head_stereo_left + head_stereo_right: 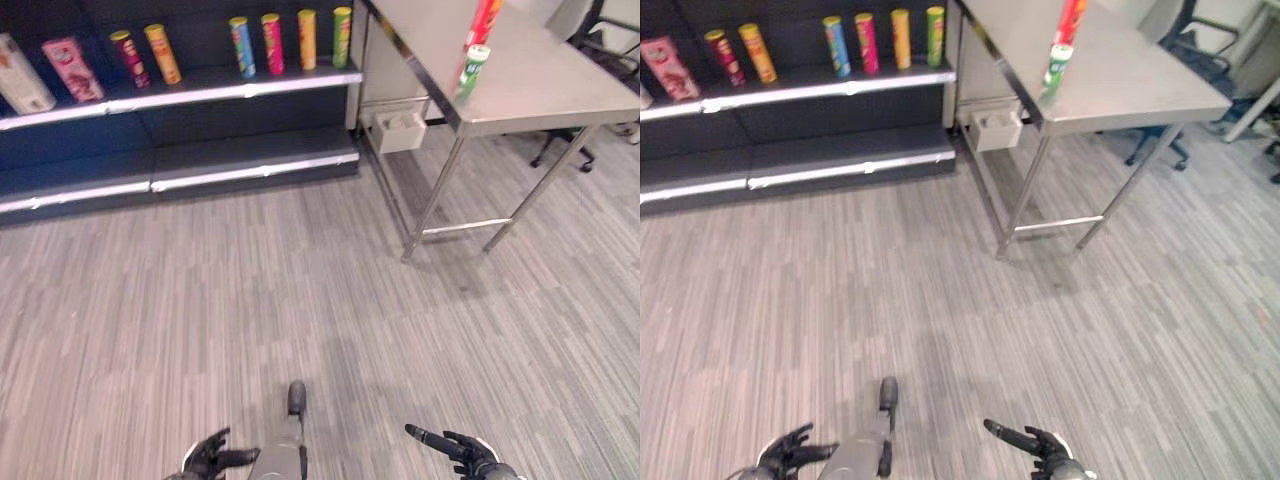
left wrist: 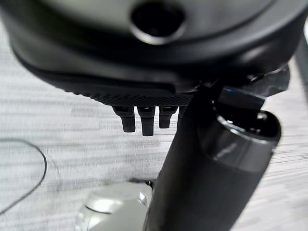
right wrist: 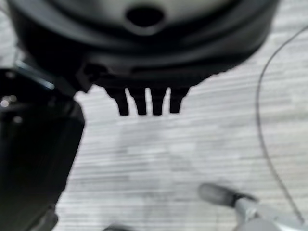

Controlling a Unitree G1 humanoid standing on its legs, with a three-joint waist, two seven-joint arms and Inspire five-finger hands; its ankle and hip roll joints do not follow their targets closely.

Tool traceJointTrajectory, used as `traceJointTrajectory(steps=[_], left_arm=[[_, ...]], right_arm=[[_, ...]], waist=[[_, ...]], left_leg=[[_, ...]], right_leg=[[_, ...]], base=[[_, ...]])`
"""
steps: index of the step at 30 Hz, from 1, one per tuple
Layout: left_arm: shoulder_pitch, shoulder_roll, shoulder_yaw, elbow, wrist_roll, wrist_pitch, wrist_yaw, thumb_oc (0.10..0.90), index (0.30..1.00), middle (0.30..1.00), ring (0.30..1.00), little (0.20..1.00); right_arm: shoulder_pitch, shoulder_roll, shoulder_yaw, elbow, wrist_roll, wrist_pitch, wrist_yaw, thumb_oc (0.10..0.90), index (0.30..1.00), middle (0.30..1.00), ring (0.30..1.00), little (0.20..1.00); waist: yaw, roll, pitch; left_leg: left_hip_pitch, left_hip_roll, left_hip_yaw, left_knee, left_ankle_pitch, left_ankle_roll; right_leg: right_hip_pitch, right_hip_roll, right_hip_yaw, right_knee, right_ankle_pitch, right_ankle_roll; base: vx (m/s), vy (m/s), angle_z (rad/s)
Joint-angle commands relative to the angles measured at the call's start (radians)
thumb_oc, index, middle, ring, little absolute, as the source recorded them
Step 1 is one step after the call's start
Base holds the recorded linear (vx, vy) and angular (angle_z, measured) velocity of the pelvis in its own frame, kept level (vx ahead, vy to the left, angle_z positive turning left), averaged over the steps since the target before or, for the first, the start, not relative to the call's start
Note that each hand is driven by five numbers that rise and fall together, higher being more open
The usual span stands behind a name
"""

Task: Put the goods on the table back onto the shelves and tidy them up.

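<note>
A green can (image 1: pixel 472 70) and a red-and-orange can (image 1: pixel 482 22) stand near the near edge of the steel table (image 1: pixel 560 95) at the upper right. On the dark shelf (image 1: pixel 200 94) at the upper left stand several cans: a row of them (image 1: pixel 271 43) at its right end and two more (image 1: pixel 162 53) further left. My left hand (image 1: pixel 210 456) and right hand (image 1: pixel 465 452) hang low over the floor, far from table and shelf. Both are open and hold nothing. The fingers (image 2: pixel 142 120) of the left hand and those (image 3: pixel 144 103) of the right hand point at bare floor.
A pink bag (image 1: pixel 72 69) and a white bag (image 1: pixel 22 75) sit at the shelf's left end. The lower shelf board (image 1: pixel 250 160) is bare. A white box (image 1: pixel 398 130) hangs under the table beside the shelf. An office chair (image 1: pixel 570 150) stands behind the table. Wide striped floor lies between.
</note>
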Motion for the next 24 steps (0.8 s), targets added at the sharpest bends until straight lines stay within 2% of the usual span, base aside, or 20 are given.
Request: traceJointTrajectory(steps=[1, 2, 4, 5, 7, 8, 9, 10, 11, 13, 15, 16, 17, 20, 21, 23, 24], left_arm=[[-0.022, 0.050, -0.025, -0.054, 0.036, -0.040, -0.002, 0.800, 0.900, 0.900, 0.900, 0.900], [-0.022, 0.050, -0.025, -0.054, 0.036, -0.040, -0.002, 0.800, 0.900, 0.900, 0.900, 0.900], [-0.030, 0.065, -0.025, -0.077, 0.038, -0.038, 0.000, 0.800, 0.900, 0.900, 0.900, 0.900], [-0.044, 0.078, -0.026, -0.113, 0.031, -0.037, 0.007, 0.800, 0.900, 0.900, 0.900, 0.900], [-0.055, 0.091, -0.029, -0.149, 0.030, -0.040, 0.023, 0.800, 0.900, 0.900, 0.900, 0.900], [-0.058, 0.099, -0.032, -0.165, 0.034, -0.040, 0.026, 0.800, 0.900, 0.900, 0.900, 0.900], [-0.061, 0.105, -0.035, -0.182, 0.037, -0.037, 0.030, 0.800, 0.900, 0.900, 0.900, 0.900], [-0.064, 0.109, -0.038, -0.202, 0.040, -0.040, 0.034, 0.800, 0.900, 0.900, 0.900, 0.900], [-0.062, 0.114, -0.044, -0.234, 0.044, -0.042, 0.032, 0.800, 0.900, 0.900, 0.900, 0.900], [-0.070, 0.112, -0.047, -0.252, 0.031, -0.046, 0.034, 0.800, 0.900, 0.900, 0.900, 0.900], [-0.082, 0.108, -0.054, -0.259, 0.035, -0.052, 0.040, 0.800, 0.900, 0.900, 0.900, 0.900], [-0.089, 0.105, -0.057, -0.260, 0.045, -0.054, 0.042, 0.800, 0.900, 0.900, 0.900, 0.900], [-0.094, 0.101, -0.054, -0.271, 0.067, -0.056, 0.043, 0.800, 0.900, 0.900, 0.900, 0.900], [-0.088, 0.097, -0.061, -0.278, 0.084, -0.053, 0.038, 0.800, 0.900, 0.900, 0.900, 0.900], [-0.086, 0.094, -0.062, -0.279, 0.084, -0.055, 0.039, 0.800, 0.900, 0.900, 0.900, 0.900], [-0.079, 0.080, -0.067, -0.278, 0.081, -0.053, 0.035, 0.800, 0.900, 0.900, 0.900, 0.900], [-0.071, 0.066, -0.069, -0.276, 0.072, -0.051, 0.036, 0.800, 0.900, 0.900, 0.900, 0.900]], right_arm=[[-0.003, -0.011, 0.013, -0.070, -0.016, -0.026, 0.003, 0.800, 0.900, 0.900, 0.900, 0.900], [-0.003, -0.011, 0.013, -0.070, -0.016, -0.026, 0.003, 0.800, 0.900, 0.900, 0.900, 0.900], [-0.004, -0.009, 0.003, -0.075, -0.011, -0.026, 0.006, 0.800, 0.900, 0.900, 0.900, 0.900], [-0.012, -0.012, -0.005, -0.079, -0.003, -0.026, 0.004, 0.800, 0.900, 0.900, 0.900, 0.900], [-0.020, -0.017, -0.010, -0.082, -0.006, -0.022, -0.003, 0.800, 0.900, 0.900, 0.900, 0.900], [-0.016, -0.016, -0.013, -0.091, -0.005, -0.021, -0.005, 0.800, 0.900, 0.900, 0.900, 0.900], [-0.012, -0.013, -0.016, -0.093, -0.004, -0.018, -0.007, 0.800, 0.900, 0.900, 0.900, 0.900], [-0.008, -0.012, -0.015, -0.090, -0.005, -0.017, -0.006, 0.800, 0.900, 0.900, 0.900, 0.900], [0.002, -0.016, -0.020, -0.079, -0.003, -0.013, -0.007, 0.800, 0.900, 0.900, 0.900, 0.900], [0.001, -0.013, -0.026, -0.054, -0.001, -0.009, -0.010, 0.800, 0.900, 0.900, 0.900, 0.900], [0.000, -0.003, -0.030, -0.037, 0.005, -0.008, -0.013, 0.800, 0.900, 0.900, 0.900, 0.900], [-0.002, 0.002, -0.038, -0.027, 0.015, -0.007, -0.015, 0.800, 0.900, 0.900, 0.900, 0.900], [0.004, 0.021, -0.058, -0.006, 0.036, -0.005, -0.020, 0.800, 0.900, 0.900, 0.900, 0.900], [0.020, 0.024, -0.066, 0.000, 0.039, -0.006, -0.017, 0.800, 0.900, 0.900, 0.900, 0.900], [0.027, 0.027, -0.065, 0.004, 0.039, -0.008, -0.014, 0.800, 0.900, 0.900, 0.900, 0.900], [0.036, 0.017, -0.064, 0.010, 0.038, -0.008, -0.011, 0.800, 0.900, 0.900, 0.900, 0.900], [0.039, -0.001, -0.067, 0.012, 0.040, -0.010, -0.016, 0.800, 0.900, 0.900, 0.900, 0.900]], waist=[[0.010, -0.005, -0.095], [0.011, -0.007, -0.096], [0.005, -0.014, -0.095], [-0.011, -0.013, -0.065], [-0.030, 0.005, -0.031], [-0.033, 0.019, -0.023], [-0.040, 0.032, -0.013], [-0.048, 0.038, -0.006], [-0.061, 0.040, 0.009], [-0.070, 0.039, 0.023], [-0.082, 0.027, 0.036], [-0.093, 0.019, 0.037], [-0.118, 0.005, 0.038], [-0.127, 0.000, 0.028], [-0.131, -0.007, 0.021], [-0.140, -0.003, -0.004], [-0.143, 0.007, -0.019]], left_leg=[[-0.048, 0.052, 0.025, 0.025, -0.021, -0.065], [-0.048, 0.052, 0.026, 0.026, -0.022, -0.065], [-0.017, 0.027, 0.041, 0.029, -0.064, -0.034], [0.025, 0.008, 0.053, 0.037, -0.103, -0.003], [0.083, -0.001, 0.062, 0.038, -0.139, 0.028], [0.099, 0.005, 0.070, 0.038, -0.154, 0.035], [0.119, 0.011, 0.074, 0.038, -0.168, 0.041], [0.140, 0.012, 0.076, 0.034, -0.182, 0.042], [0.171, 0.010, 0.082, 0.033, -0.207, 0.036], [0.198, 0.012, 0.084, 0.028, -0.231, 0.021], [0.228, 0.005, 0.078, 0.023, -0.250, 0.008], [0.245, 0.000, 0.075, 0.016, -0.262, 0.002], [0.303, -0.004, 0.067, 0.009, -0.303, -0.015], [0.330, -0.006, 0.062, 0.010, -0.330, -0.019], [0.349, -0.009, 0.056, 0.012, -0.344, -0.020], [0.361, 0.012, 0.033, 0.031, -0.361, -0.029], [0.357, 0.037, 0.022, 0.069, -0.375, -0.041]], right_leg=[[-0.089, -0.019, -0.049, 0.116, 0.039, 0.114], [-0.091, -0.020, -0.048, 0.118, 0.038, 0.114], [-0.157, -0.045, -0.050, 0.264, 0.103, 0.147], [-0.253, -0.066, -0.055, 0.462, 0.234, 0.170], [-0.339, -0.101, -0.090, 0.619, 0.344, 0.173], [-0.373, -0.118, -0.119, 0.665, 0.366, 0.169], [-0.415, -0.139, -0.143, 0.714, 0.362, 0.162], [-0.448, -0.160, -0.173, 0.709, 0.334, 0.151], [-0.476, -0.186, -0.230, 0.597, 0.281, 0.144], [-0.501, -0.187, -0.286, 0.421, 0.239, 0.142], [-0.506, -0.161, -0.294, 0.242, 0.262, 0.157], [-0.527, -0.148, -0.290, 0.161, 0.296, 0.168], [-0.573, -0.130, -0.300, 0.015, 0.370, 0.205], [-0.561, -0.125, -0.302, -0.013, 0.378, 0.208], [-0.548, -0.124, -0.295, -0.004, 0.391, 0.197], [-0.529, -0.109, -0.285, 0.006, 0.392, 0.185], [-0.518, -0.094, -0.283, 0.021, 0.377, 0.169]], base=[[0.30, 0.215, -0.38], [0.27, 0.206, -0.43], [0.20, 0.211, -0.15], [0.20, 0.283, 0.08], [0.16, 0.260, -0.07], [0.16, 0.216, -0.28], [0.22, 0.195, -0.20], [0.30, 0.146, -0.22], [0.33, 0.068, -0.17], [0.28, -0.043, -0.39], [0.28, -0.095, -0.14], [0.57, -0.164, 0.07], [0.48, -0.134, 0.09], [0.36, -0.122, 0.32], [0.27, -0.111, 0.28], [0.39, -0.207, 0.25], [0.43, -0.327, 0.51]])
